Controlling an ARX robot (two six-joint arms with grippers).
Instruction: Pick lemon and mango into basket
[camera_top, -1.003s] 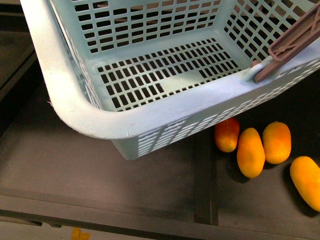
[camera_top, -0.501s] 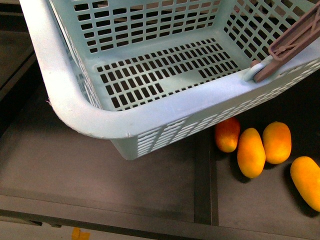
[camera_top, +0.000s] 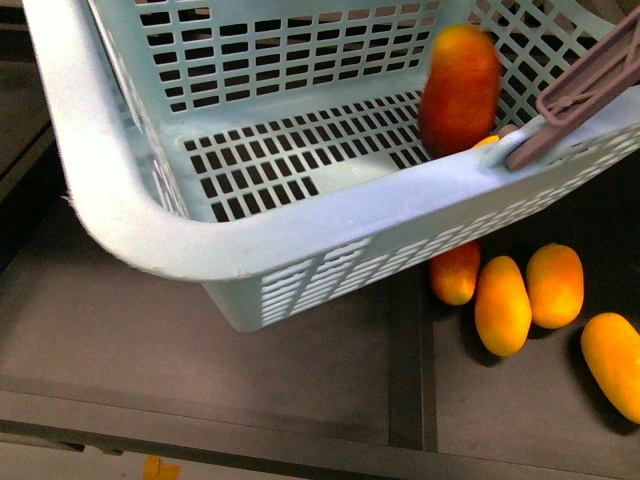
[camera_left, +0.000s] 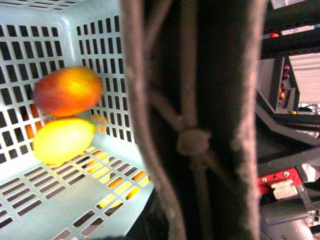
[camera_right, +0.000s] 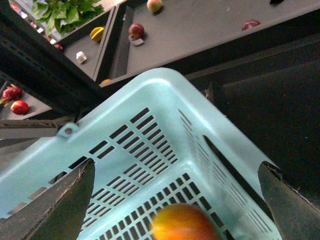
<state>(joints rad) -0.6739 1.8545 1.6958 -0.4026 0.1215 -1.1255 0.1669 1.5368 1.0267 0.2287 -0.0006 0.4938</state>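
Desk: Where is the mango, and which way does it point?

Op: I see the mango (camera_top: 460, 88) inside the basket (camera_top: 330, 215), by the wall next to the handle (camera_top: 585, 80). It is blurred. In my front view its long axis stands nearly upright, orange-yellow end up, red end down. I cannot tell if it touches the floor.

Desk: Lemon?

Op: The lemon (camera_left: 62, 140) lies on the slotted floor in a corner, just under the mango, long axes roughly parallel.

Desk: Jaws?

Op: The right gripper (camera_right: 175, 164) is over the basket, fingers (camera_right: 65, 200) wide apart, gripping nothing. For the left gripper I cannot tell; the handle fills the middle of its camera. Four other fruits (camera_top: 502, 305) lie outside on the dark shelf (camera_top: 200, 340).
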